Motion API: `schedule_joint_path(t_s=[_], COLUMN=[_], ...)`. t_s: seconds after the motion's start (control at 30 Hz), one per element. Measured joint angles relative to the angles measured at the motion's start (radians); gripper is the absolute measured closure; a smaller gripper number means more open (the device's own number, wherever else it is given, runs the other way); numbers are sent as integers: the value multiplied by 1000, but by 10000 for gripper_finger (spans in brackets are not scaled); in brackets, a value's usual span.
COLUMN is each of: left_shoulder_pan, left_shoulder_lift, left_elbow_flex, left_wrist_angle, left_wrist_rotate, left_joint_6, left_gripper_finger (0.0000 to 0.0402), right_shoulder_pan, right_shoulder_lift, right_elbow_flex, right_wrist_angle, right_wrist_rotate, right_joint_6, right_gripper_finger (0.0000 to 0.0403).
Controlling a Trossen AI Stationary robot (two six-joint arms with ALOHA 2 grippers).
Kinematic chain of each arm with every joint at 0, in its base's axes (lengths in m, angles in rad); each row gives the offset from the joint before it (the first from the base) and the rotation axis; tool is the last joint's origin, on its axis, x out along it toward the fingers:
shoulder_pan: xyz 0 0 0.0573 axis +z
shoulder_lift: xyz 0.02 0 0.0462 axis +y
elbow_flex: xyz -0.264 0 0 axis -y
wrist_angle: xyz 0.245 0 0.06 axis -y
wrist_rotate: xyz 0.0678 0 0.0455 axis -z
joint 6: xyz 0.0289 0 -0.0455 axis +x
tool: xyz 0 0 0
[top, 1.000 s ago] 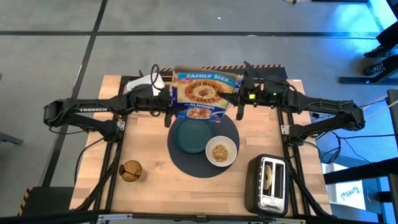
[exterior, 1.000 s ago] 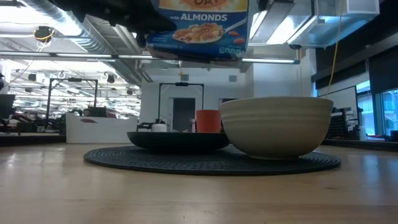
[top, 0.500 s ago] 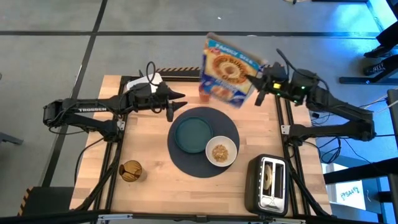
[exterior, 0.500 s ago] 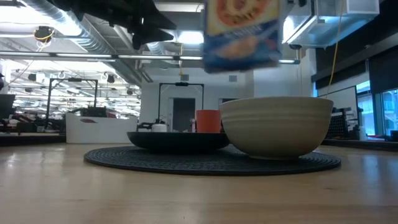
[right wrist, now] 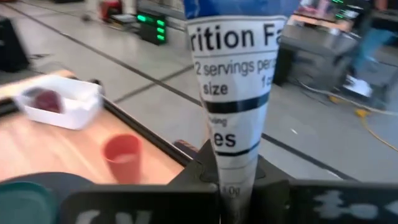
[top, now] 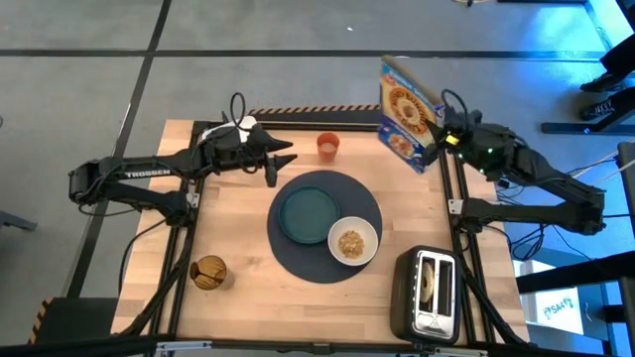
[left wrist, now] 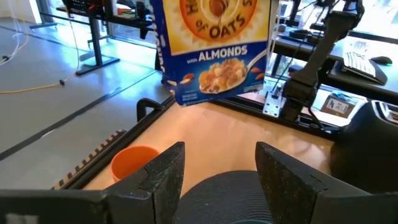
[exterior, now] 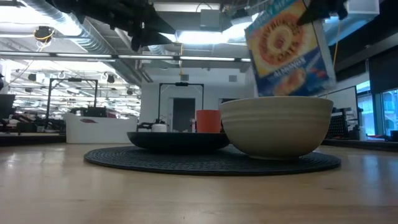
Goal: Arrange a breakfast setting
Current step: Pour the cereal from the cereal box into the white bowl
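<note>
So the right hand (top: 437,134) is clamped on the cereal box (top: 407,112), pinching its narrow side panel, and holds it up in the air right over the far right corner of the tabletop (top: 238,288), partly hanging past the far edge. A second ago that box was over the middle of the far side with both hands on it; the left one has let go and the box has swung off to the right.

The left hand (top: 281,159) has its fingers spread apart with nothing in them, hovering near the far left rim of the round dark-blue placemat (top: 298,263).

The placemat sits mid-tabletop, with the teal plate (top: 304,214) and the white bowl (top: 352,241) of cereal on it, bowl touching the plate's near right side. The orange cup (top: 328,146) stands alone just beyond the mat, with open wood around it.

The toaster (top: 429,295) fills the near right corner. A small brown item (top: 207,272) lies near left, with lots of free wood around it.
</note>
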Motion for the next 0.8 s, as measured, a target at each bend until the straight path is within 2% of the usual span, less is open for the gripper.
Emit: schedule_joint_path(t_s=[0.13,0.4,0.57,0.8], left_shoulder_pan=[5,6,4,-9], left_shoulder_lift=[10,9,9,9], left_elbow_flex=[0,-1,-1,-1], left_wrist_angle=[1,1,0,0], left_wrist_rotate=[4,29,29,29], left_joint_6=[-4,-6,-8,-31], left_gripper_finger=[211,211,211,211], right_shoulder_pan=[0,2,2,1], right_shoulder_lift=[-59,-131,-143,-144], right_elbow_flex=[-129,-350,-433,-450], right_wrist_angle=[0,27,30,14], right_wrist_rotate=[85,170,171,90], right_joint_6=[65,213,220,250], right_gripper_finger=[403,403,403,395])
